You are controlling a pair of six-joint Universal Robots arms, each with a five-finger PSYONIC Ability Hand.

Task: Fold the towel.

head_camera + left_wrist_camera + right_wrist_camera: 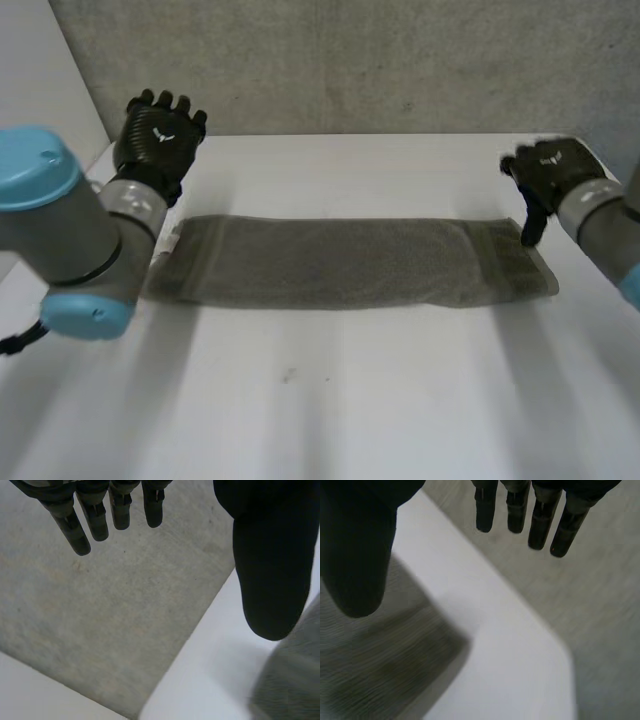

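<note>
Our left hand hangs over the far left part of the table, just beyond the left end of the towel. The head view gives us its back. The left wrist view adds that its fingers are straight and stand apart from the thumb, released and holding nothing, with the grey wall beyond them and the towel's end beside the thumb's tip.

We see the towel lying flat as a long dark strip across the middle of the table.

Our right hand is at the towel's right end, over its far corner, thumb pointing down at the cloth. The right wrist view shows what the head view hides: straight fingers, well apart from the thumb, released, the thumb over the towel's end. It does not touch the cloth.
</note>
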